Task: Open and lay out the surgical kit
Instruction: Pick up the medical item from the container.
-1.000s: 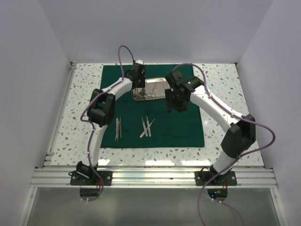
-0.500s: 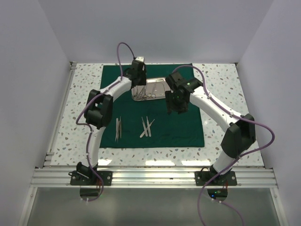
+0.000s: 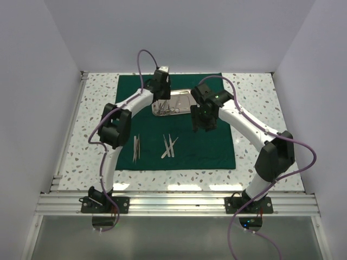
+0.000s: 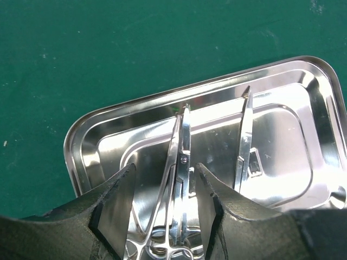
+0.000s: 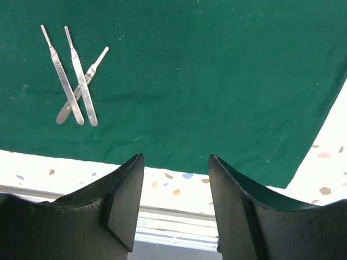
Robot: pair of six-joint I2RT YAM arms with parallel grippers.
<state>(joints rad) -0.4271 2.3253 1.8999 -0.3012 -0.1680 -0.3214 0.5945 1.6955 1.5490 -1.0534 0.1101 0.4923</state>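
The dark green cloth point(image 3: 211, 146) lies spread flat on the table. The steel tray point(image 3: 183, 93) sits on its far middle. My left gripper point(image 3: 161, 100) is open and low over the tray's left part. In the left wrist view its gripper point(image 4: 164, 169) straddles ring-handled scissors or forceps point(image 4: 183, 162) lying in the tray point(image 4: 81, 154), with a gap on each side. Another slim instrument point(image 4: 245, 141) lies to the right in the tray. My right gripper point(image 3: 203, 123) is open and empty above the cloth, as the right wrist view point(image 5: 176, 160) also shows.
Tweezers point(image 3: 135, 147) lie on the cloth's near left. Three slim silver handles point(image 3: 169, 146) lie crossed near its middle; they also show in the right wrist view point(image 5: 76, 81). Speckled tabletop point(image 3: 260, 162) surrounds the cloth. An aluminium rail point(image 3: 179, 203) runs along the near edge.
My left gripper has shifted slightly to the right over the tray. The right arm has hardly moved.
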